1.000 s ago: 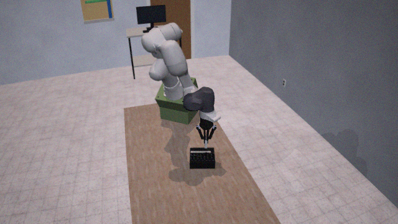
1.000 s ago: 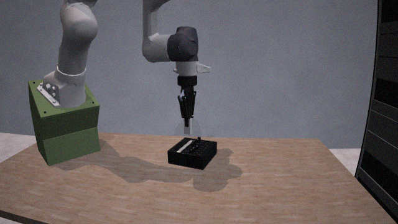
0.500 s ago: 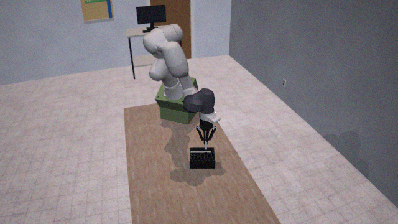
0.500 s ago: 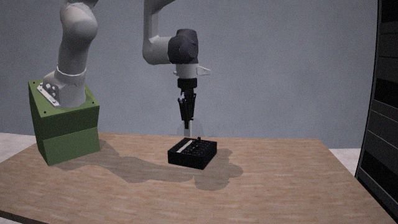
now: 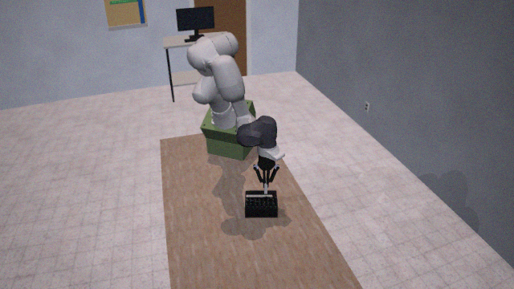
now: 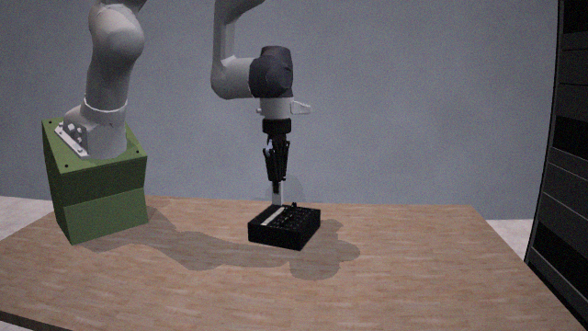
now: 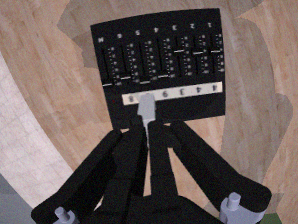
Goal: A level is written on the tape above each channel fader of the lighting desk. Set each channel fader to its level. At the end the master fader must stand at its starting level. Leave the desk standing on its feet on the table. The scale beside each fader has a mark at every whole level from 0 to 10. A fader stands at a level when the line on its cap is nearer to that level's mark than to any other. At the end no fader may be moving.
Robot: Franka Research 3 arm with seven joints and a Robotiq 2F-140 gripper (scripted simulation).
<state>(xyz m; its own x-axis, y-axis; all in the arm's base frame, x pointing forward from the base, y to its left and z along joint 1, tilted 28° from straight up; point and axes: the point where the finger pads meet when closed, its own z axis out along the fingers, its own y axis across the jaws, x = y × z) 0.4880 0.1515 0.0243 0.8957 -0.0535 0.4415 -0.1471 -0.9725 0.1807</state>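
The black lighting desk (image 5: 261, 210) (image 6: 286, 232) (image 7: 202, 115) stands flat on the wooden table (image 5: 193, 249) (image 6: 413, 276). A white tape strip (image 5: 257, 195) (image 6: 272, 216) (image 7: 186, 91) runs along its edge nearest the arm. Several faders (image 7: 162, 56) lie side by side; in the wrist view the left caps sit close to the tape and the right caps sit farther from it. My gripper (image 5: 265, 192) (image 6: 277, 199) (image 7: 148, 105) is shut on nothing and points straight down. Its tips are over the left part of the tape strip, just above the desk. The writing on the tape is too small to read.
The arm's green pedestal (image 5: 225, 142) (image 6: 96, 198) stands at the table's far end, behind the desk. A dark shelf unit (image 6: 565, 184) stands off the table's right side. A small table with a monitor (image 5: 194, 20) is far back in the room.
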